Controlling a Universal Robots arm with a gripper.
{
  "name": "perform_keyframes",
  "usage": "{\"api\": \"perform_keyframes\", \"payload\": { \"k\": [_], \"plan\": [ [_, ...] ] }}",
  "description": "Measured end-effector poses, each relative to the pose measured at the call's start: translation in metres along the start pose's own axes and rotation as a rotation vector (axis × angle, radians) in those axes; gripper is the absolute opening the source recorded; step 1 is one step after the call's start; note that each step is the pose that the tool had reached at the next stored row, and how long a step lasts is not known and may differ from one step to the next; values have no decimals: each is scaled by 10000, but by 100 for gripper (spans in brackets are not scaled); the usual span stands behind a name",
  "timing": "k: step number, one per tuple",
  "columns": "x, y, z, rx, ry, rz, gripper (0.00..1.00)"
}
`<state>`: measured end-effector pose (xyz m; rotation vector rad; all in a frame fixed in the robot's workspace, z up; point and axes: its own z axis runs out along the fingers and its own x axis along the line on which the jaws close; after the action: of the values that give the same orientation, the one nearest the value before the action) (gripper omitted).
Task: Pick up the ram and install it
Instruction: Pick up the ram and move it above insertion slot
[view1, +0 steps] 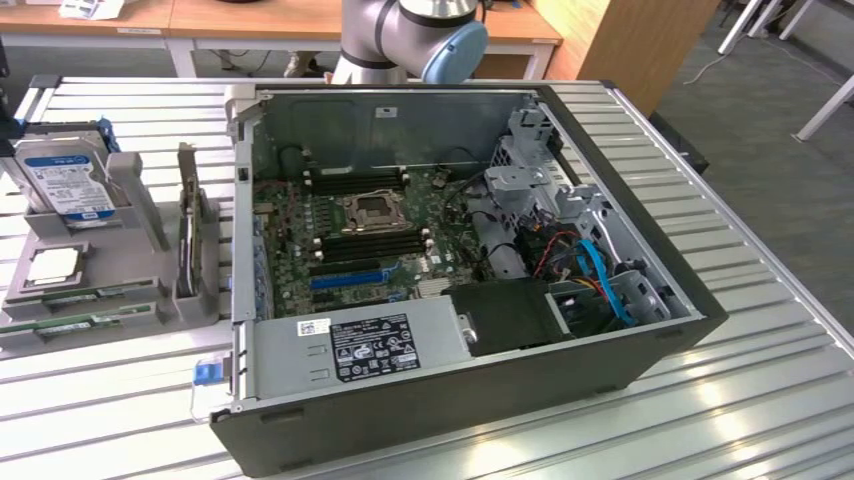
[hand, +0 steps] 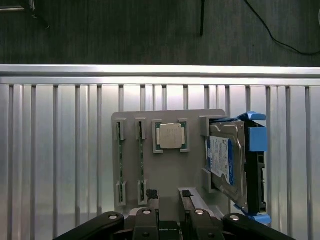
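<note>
1. Ram (hand: 141, 165): a thin green stick standing on edge in a slot of the grey holder (hand: 170, 170). In the exterior view it shows as a green strip (view1: 87, 294) at the holder's (view1: 160, 300) near end.
2. Second stick (hand: 120, 165) sits in the holder's outermost slot, parallel to the first and just beside it. In the exterior view it is the strip (view1: 67, 325) closest to the holder's end.
3. Processor (hand: 170, 136), square and silver, lies flat in the holder's middle pocket, just beside the ram.
4. Drive (hand: 227, 160), silver with a blue-and-white label and a blue frame, stands tilted at the holder's far end from the ram. The exterior view shows its label (view1: 67, 180).
5. Gripper (hand: 169, 194) hangs above the holder's edge. Its two black fingers (hand: 152, 194) are spread apart with bare grey holder showing between them, and they grip nothing. One tip is over the end of the ram's slot, the other over the holder's edge below the processor.
6. Case (view1: 667, 330), open and black, lies just beside the holder on the exterior view's right. Its motherboard (view1: 400, 225) faces up with long black slots.
7. Arm (view1: 400, 35) rises beyond the case, and reaches over to the holder.
8. Table (view1: 747, 400), ribbed metal, carries holder and case.
</note>
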<state>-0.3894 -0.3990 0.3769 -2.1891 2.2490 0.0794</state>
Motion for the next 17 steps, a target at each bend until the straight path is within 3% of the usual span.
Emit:
{"api": "perform_keyframes", "payload": {
  "k": [17],
  "plan": [
    [12, -10, 310, 1, -1, 1, 30]
  ]
}}
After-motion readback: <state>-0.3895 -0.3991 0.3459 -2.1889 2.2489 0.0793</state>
